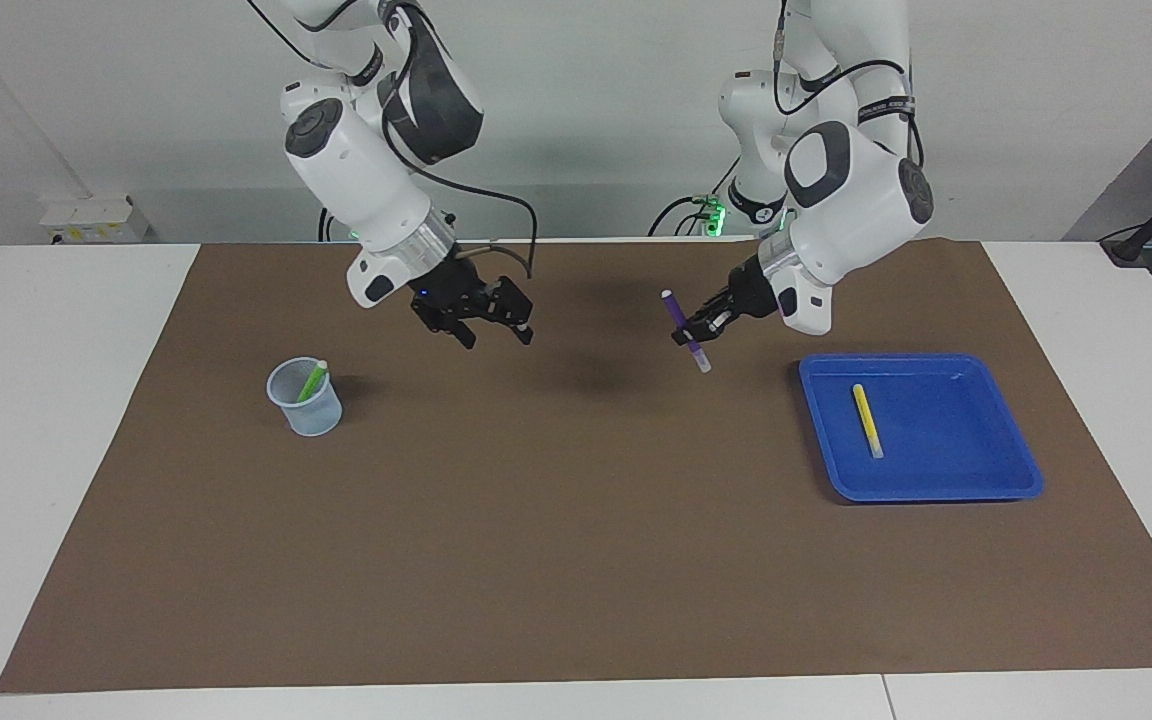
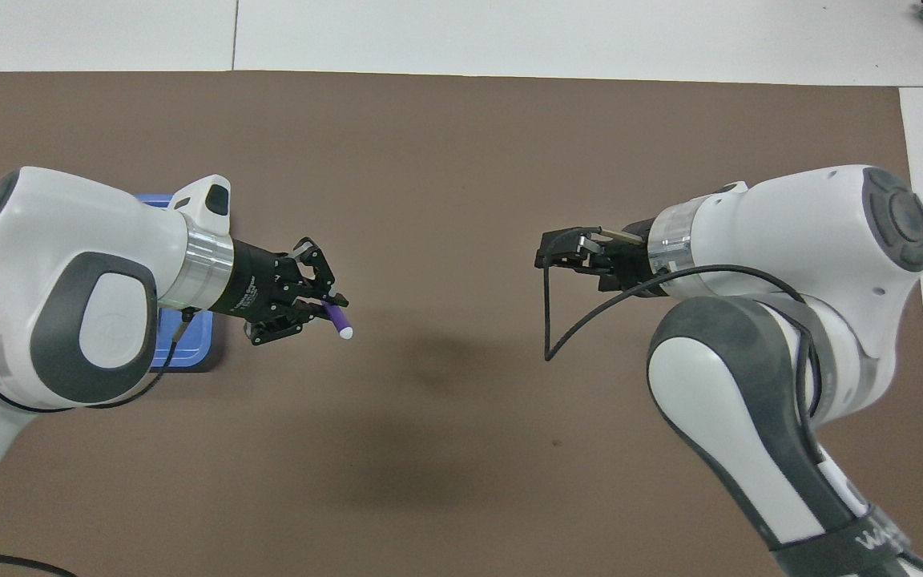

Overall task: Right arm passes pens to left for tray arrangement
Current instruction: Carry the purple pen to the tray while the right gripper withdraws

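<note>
Purple pen [image 1: 683, 330] hangs steeply tilted in the left gripper [image 1: 693, 336], pinched mid-barrel over the mat just beside the tray [image 1: 1011, 445], which holds the yellow pen [image 1: 867, 420]. Released from that height and tilt, it could bounce off the rim. The right gripper [image 1: 496, 334], well apart from the tray, gapes empty.

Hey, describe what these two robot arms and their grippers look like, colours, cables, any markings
Both arms have glossy white rounded shells with dark grey joint caps and a silver metal ring at the wrist. The left gripper and right gripper are black, two-fingered, with linkage fingers. Thin black cables loop from each wrist up along the arm. Black bands with white lettering wrap the links near the bases, where green lights glow.
</note>
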`<state>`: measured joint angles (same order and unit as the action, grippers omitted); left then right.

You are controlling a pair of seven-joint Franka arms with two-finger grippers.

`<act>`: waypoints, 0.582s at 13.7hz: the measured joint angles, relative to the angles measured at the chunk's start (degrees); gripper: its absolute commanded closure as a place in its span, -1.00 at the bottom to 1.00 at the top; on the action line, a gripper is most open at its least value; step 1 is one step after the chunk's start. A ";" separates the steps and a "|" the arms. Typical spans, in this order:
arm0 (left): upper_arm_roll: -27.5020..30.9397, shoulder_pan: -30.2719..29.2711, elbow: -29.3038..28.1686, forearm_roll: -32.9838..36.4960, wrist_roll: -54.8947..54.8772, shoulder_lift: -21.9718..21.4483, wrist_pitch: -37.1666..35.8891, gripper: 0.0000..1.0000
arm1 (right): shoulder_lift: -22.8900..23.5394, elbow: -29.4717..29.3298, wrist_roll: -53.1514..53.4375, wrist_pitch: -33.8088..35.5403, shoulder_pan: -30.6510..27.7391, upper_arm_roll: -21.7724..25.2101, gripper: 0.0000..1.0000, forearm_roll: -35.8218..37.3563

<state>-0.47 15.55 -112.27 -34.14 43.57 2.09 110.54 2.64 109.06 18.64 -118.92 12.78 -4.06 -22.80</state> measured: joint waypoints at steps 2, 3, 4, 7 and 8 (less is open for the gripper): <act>0.06 -2.21 1.58 5.85 -7.83 0.00 -3.08 1.00 | -0.51 0.07 -4.51 5.30 -1.23 -0.01 -1.00 6.25; 0.06 -3.21 2.13 8.64 -11.83 0.00 -3.99 1.00 | -0.87 0.14 -7.08 7.86 -1.43 -0.01 -1.00 9.60; 0.09 -4.27 2.51 11.40 -15.65 0.01 -4.61 1.00 | -1.25 0.31 -10.18 9.96 -1.61 -0.03 -1.00 12.61; 0.17 -8.47 2.62 18.39 -27.58 0.04 -5.50 1.00 | -2.43 2.11 -21.67 12.44 -3.58 -0.09 -1.00 20.33; 0.20 -10.05 2.62 20.65 -31.55 0.06 -5.58 1.00 | -2.81 3.33 -25.58 12.51 -4.57 -0.08 -1.00 22.43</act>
<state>-0.28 5.49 -109.65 -13.49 12.03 2.15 104.96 -0.17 112.39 -6.93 -106.42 8.21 -4.14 -0.38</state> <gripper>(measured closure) 0.824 0.000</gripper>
